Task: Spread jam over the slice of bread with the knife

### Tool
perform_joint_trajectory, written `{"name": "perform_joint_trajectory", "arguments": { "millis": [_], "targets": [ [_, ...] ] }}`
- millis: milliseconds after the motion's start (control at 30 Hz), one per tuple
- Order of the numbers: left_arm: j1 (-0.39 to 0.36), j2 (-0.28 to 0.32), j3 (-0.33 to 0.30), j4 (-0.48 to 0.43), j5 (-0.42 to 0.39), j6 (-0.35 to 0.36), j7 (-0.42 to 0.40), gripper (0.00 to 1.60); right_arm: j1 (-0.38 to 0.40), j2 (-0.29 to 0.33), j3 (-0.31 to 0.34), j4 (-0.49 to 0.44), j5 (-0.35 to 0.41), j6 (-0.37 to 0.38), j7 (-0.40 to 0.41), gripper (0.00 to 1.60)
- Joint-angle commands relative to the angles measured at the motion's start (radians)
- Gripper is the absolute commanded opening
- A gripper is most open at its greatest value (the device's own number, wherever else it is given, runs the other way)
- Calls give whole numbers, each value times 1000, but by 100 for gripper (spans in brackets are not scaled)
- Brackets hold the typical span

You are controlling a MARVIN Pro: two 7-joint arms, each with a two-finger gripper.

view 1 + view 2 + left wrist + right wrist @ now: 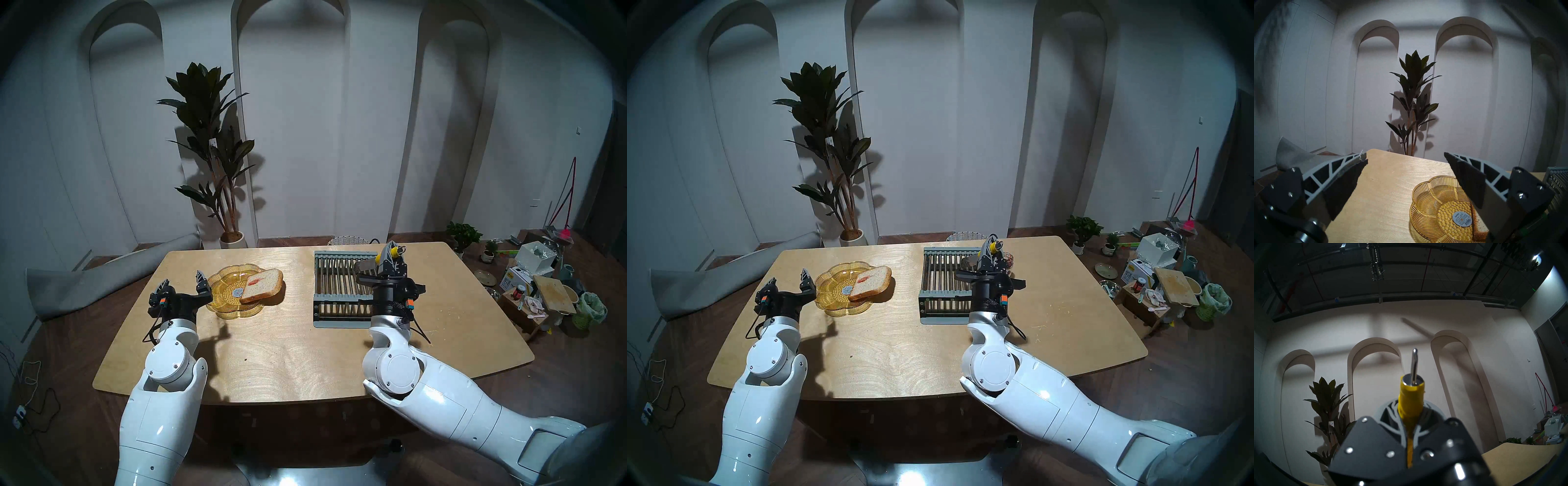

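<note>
Head stereo left is showing the right claw (391, 255) clamping the knife (393, 251) above the rack (334, 288), the left claw (183, 280) gaping empty beside the slice of bread (263, 285).

Staged home room (arched niches (288, 101), potted plant (210, 152))

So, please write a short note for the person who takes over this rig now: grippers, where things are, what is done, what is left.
Left gripper: open, empty, beside the amber dish.
Right gripper: shut on the knife by its yellow handle, raised over the grey rack.
Slice of bread: leaning on the dish's right rim.
Jam: only a small red smear on the bread; the jar shows behind the right gripper.
Left: spread jam over the rest of the slice.
</note>
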Motion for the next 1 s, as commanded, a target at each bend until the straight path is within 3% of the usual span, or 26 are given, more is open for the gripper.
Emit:
{"name": "perform_joint_trajectory", "arguments": {
  "millis": [0, 367, 600, 967],
  "targets": [
    [-28, 2, 1, -8, 6, -5, 3, 160, 34, -41, -17, 24, 17, 4, 23, 0],
    [-39, 4, -1, 4, 0, -2, -4, 160, 49, -69, -36, 72, 21, 15, 16, 0],
    [-39, 4, -6, 4, -7, 0, -11, 160, 42, -70, -49, 60, 35, 90, 14, 0],
    [-35, 4, -12, 7, -25, -2, -22, 160, 33, -57, -63, 71, -2, 101, 8, 0]
  ]
}}
